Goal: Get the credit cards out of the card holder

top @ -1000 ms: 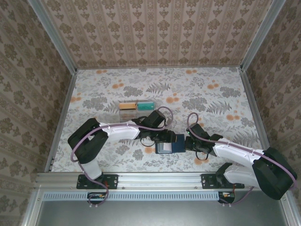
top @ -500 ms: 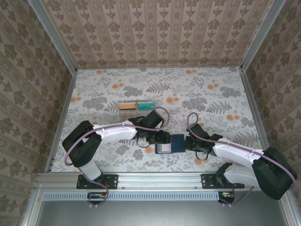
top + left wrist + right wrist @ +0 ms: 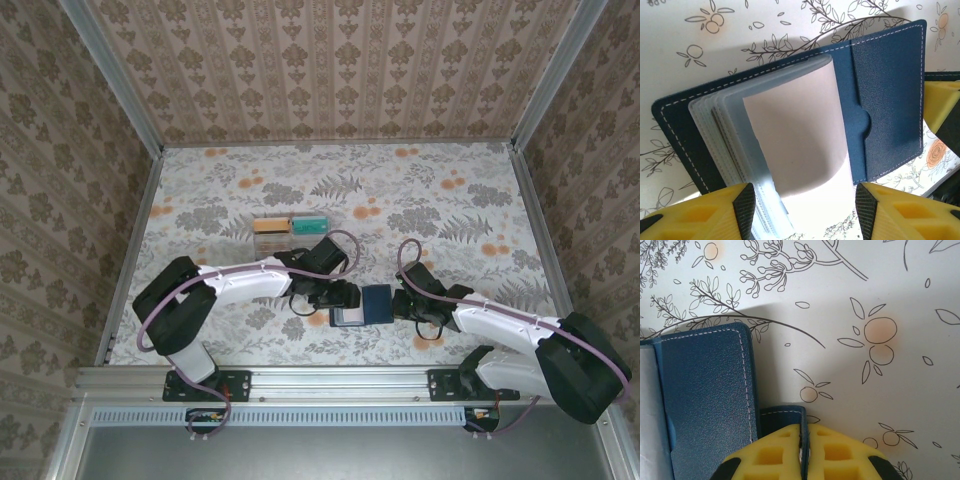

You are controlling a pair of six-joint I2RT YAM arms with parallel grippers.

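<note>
The card holder lies open on the flowered table, dark blue with white stitching and a fan of clear sleeves. A pale sleeve page curves up from it and runs down between the fingers of my left gripper, which stands open around it. My right gripper is shut on a blue stitched flap at the card holder's right edge. From above, the card holder sits between the left gripper and the right gripper. Clear boxes with an orange and a teal part stand behind the left arm.
Wallpapered panels close in the table on three sides, with metal posts at the corners. A metal rail runs along the near edge by the arm bases. Open floral tabletop stretches behind the arms.
The left arm's elbow has swung down and to the left while its gripper stayed at the card holder. The right arm and the clear boxes have not moved.
</note>
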